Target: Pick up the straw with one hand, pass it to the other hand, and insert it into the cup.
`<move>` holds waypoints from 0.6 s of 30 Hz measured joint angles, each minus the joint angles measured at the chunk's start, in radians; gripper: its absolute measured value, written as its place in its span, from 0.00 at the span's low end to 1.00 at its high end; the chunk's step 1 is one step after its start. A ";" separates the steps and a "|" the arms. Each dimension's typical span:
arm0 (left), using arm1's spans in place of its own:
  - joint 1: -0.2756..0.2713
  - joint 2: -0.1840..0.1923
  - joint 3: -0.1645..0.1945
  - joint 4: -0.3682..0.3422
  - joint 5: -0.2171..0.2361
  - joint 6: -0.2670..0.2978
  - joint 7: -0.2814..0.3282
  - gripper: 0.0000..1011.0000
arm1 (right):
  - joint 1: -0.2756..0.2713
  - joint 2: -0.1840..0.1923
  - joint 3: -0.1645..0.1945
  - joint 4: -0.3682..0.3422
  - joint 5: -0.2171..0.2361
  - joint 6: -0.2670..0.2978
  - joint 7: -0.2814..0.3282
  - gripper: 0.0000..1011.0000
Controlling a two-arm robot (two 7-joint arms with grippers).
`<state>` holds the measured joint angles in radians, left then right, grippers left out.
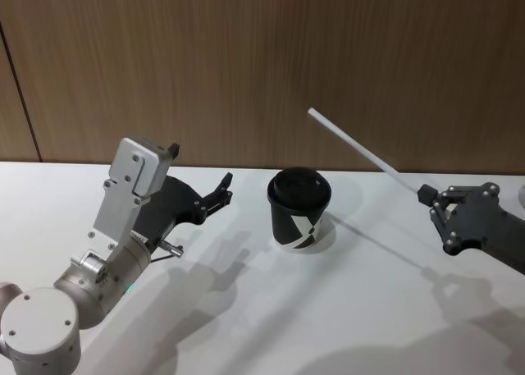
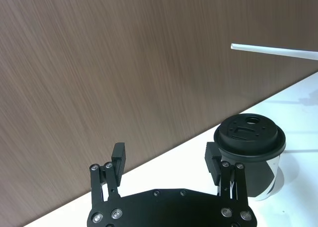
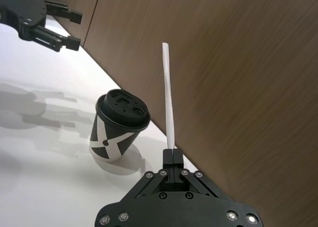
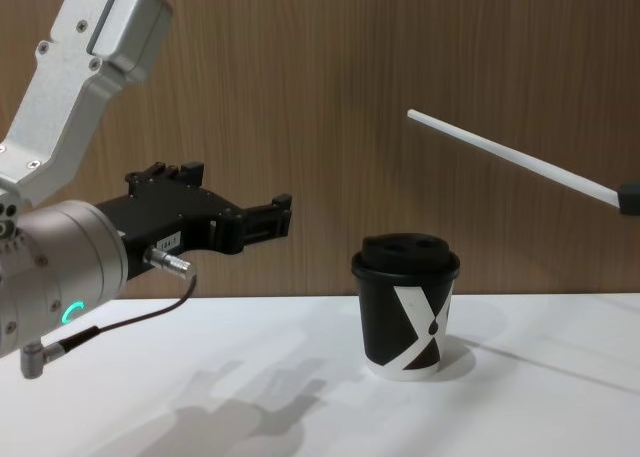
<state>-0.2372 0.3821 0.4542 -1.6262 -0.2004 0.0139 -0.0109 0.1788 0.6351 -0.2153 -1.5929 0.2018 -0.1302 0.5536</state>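
My right gripper (image 1: 427, 196) is shut on the lower end of the white straw (image 1: 359, 149), holding it in the air to the right of the cup. The straw (image 4: 510, 157) slants up and leftward, with its free tip higher than the lid. The black cup (image 1: 299, 211) with a white X mark and a domed lid stands upright on the white table (image 1: 246, 326). To the cup's left my left gripper (image 1: 223, 191) hovers above the table, open and holding nothing, fingers pointing toward the cup (image 2: 251, 152). In the right wrist view the straw (image 3: 169, 103) rises from between the shut fingertips (image 3: 170, 156).
A brown wood-grain wall (image 1: 262, 63) runs close behind the table. A dark cable with a metal plug (image 4: 165, 262) hangs from the left wrist. The white surface extends in front of the cup and between the two arms.
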 joint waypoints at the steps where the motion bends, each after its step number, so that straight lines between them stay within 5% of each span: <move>1: 0.000 0.000 0.000 0.000 0.000 0.000 0.000 0.99 | 0.002 0.000 -0.002 0.000 0.001 -0.001 0.001 0.00; 18: 0.000 0.000 0.000 0.000 0.000 0.000 0.000 0.99 | 0.022 -0.006 -0.028 0.003 0.024 -0.032 0.016 0.00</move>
<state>-0.2371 0.3821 0.4542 -1.6262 -0.2004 0.0139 -0.0109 0.2004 0.6290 -0.2434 -1.5904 0.2258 -0.1620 0.5691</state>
